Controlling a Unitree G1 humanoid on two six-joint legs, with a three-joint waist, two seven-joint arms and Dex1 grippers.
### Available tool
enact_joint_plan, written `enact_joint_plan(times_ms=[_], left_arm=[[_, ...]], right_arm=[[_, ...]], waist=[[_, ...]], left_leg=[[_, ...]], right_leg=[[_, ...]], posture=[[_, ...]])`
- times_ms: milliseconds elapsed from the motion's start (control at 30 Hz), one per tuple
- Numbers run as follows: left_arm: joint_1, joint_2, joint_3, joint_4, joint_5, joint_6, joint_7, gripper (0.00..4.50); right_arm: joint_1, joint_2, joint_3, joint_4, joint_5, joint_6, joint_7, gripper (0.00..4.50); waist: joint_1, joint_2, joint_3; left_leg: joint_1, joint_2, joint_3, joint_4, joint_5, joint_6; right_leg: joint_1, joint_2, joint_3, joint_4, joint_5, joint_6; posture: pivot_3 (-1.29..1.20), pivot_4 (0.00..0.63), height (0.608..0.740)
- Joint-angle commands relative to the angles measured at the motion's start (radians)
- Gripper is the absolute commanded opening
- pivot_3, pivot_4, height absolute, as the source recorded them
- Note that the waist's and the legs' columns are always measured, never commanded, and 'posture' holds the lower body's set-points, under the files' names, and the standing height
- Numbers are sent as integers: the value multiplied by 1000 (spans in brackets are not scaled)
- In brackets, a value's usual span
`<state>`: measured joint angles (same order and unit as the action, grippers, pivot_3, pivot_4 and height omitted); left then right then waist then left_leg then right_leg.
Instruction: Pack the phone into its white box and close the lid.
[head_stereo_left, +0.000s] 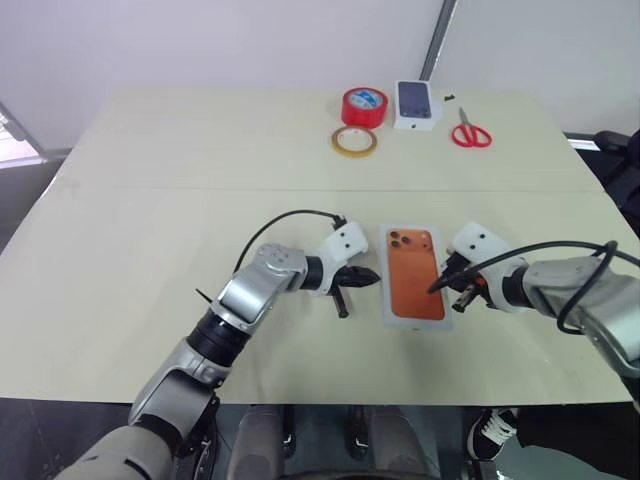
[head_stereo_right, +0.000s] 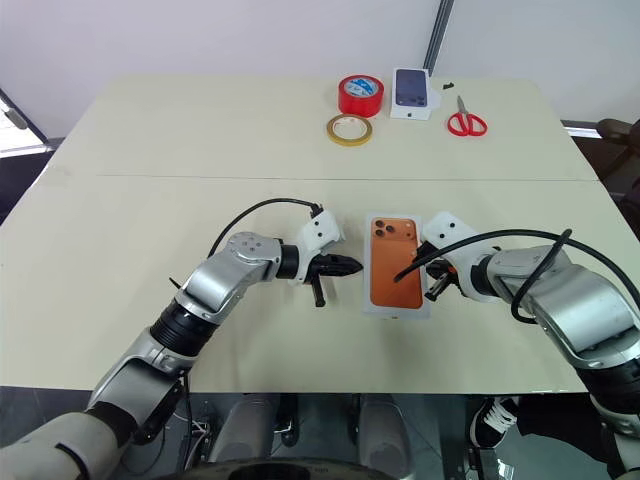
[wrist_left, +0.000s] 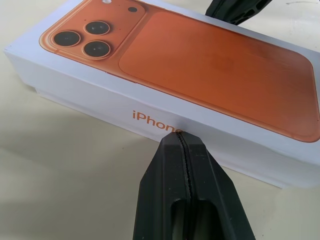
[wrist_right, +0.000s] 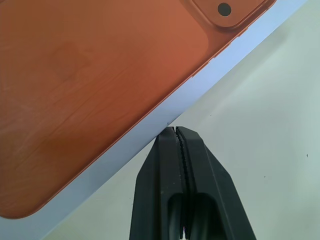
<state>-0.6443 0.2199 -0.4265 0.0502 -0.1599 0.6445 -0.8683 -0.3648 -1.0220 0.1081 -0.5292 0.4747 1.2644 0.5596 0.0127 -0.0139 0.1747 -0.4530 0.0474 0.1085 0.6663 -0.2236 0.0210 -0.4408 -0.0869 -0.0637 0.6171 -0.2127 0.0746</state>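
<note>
The lid (head_stereo_left: 414, 272), white with an orange phone picture printed on top, sits closed over the white box, whose lower rim (wrist_left: 55, 96) shows as a thin step under it. It lies flat on the table near the front edge. The phone is hidden. My left gripper (head_stereo_left: 372, 276) is shut, and its tip rests against the lid's left long side by the printed lettering (wrist_left: 155, 120). My right gripper (head_stereo_left: 437, 287) is also shut, tip at the lid's right long edge (wrist_right: 165, 112). Neither gripper holds anything.
At the table's far side stand a red tape roll (head_stereo_left: 364, 106), a yellow tape roll (head_stereo_left: 354, 141), a small white box with a dark phone picture (head_stereo_left: 416, 104) and red scissors (head_stereo_left: 470, 131). A seam crosses the tabletop (head_stereo_left: 150, 188).
</note>
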Motion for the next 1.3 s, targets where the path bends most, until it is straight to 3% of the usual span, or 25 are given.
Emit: enact_joint_plan(times_ms=[33,300,467,700,933,1100,1300], left_arm=[[-26,-5,9,-29,-3,-20,-3,0],[-33,30,103,-34,-47,-1,2,0],[-88,-22,145,28,-65,-8,36,0],[-154,-145,61,208,7,-70,75,0],[-169,-163,-1,282,77,-97,70,0],[-160,-134,71,224,56,-87,91,0],[-69,13,248,-1,13,-42,158,0]], right_arm=[[1,-31,-29,-30,-10,-34,30,40],[53,-157,-158,33,-18,-209,175,40],[133,-142,-232,-52,64,-218,264,40],[257,-89,-176,-150,59,-158,193,40],[291,-78,-183,-152,44,-147,147,40],[237,-40,-257,-89,39,-192,122,40],[167,-12,-305,117,-62,-444,126,40]], waist=[[0,0,0],[0,0,0],[4,0,0],[2,-1,0],[1,-1,0],[0,-1,0],[-3,-1,0]], left_leg=[[0,0,0,0,0,0],[0,0,0,0,0,0],[0,0,-1,0,0,0],[1,-2,-2,2,0,0],[6,-1,-2,1,0,0],[8,0,-2,1,-1,1],[8,0,-1,-1,-1,1]], right_leg=[[0,0,0,0,0,0],[0,0,0,0,0,0],[1,1,0,0,0,1],[3,0,0,0,-1,2],[6,0,0,0,-1,1],[8,0,0,-1,-1,1],[7,1,0,0,-1,1]], posture=[[0,150,740],[0,150,740],[0,150,740],[0,150,740],[0,150,740],[0,150,740],[0,150,740]])
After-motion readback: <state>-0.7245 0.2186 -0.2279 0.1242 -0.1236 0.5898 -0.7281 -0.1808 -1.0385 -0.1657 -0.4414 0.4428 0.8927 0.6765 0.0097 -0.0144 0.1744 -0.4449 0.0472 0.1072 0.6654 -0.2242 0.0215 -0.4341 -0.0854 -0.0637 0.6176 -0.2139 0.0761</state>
